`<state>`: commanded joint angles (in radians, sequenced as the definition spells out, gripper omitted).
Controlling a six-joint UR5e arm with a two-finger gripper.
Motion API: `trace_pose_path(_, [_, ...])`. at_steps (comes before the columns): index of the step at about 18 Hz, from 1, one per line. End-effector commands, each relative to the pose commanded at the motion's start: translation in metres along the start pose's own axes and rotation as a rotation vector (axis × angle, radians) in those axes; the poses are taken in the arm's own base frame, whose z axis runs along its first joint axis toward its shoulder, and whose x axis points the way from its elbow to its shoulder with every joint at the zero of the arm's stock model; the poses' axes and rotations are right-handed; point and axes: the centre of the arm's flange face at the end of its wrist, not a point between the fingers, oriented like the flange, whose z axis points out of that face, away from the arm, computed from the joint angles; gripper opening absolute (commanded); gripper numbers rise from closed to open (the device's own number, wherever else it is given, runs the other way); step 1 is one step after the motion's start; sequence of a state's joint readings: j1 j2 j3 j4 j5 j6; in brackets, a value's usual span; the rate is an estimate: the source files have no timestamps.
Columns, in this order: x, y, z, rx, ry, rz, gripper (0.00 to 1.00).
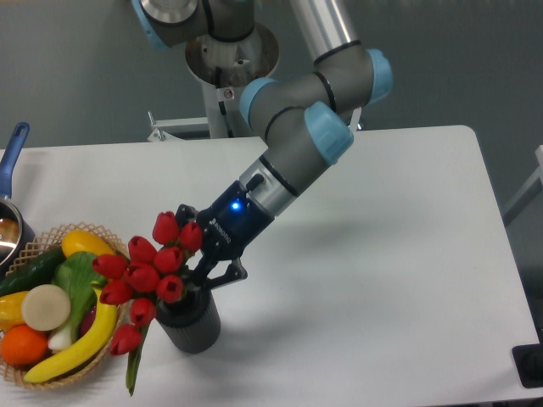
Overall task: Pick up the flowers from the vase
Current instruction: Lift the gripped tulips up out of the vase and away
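Hand (197,273) at flowers (148,270) (white table (382,254), grey room)

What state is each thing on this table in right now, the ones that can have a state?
Bunch of red tulips: in the vase, leaning left.
Dark ribbed cylindrical vase: upright on the table.
Gripper: at the stems above the vase; closure unclear.
Woven wicker basket: full of fruit and vegetables.

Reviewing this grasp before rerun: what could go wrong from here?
The vase is small and may tip or lift with the flowers when the gripper pulls. The grip itself is hidden behind the buds, so it may be holding few stems. The basket sits close, so swinging leaves could snag it.
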<state>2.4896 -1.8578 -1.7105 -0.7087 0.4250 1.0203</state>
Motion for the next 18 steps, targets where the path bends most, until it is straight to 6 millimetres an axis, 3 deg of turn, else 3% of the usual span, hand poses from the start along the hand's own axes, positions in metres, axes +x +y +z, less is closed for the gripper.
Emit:
trace_pose_path(12, [-0.008, -0.087, -0.031, 0.068, -0.042, -0.005, 0.41])
trace_pose_path(18, [-0.028, -0.090, -0.069, 0.086, -0.104, -0.079, 0.41])
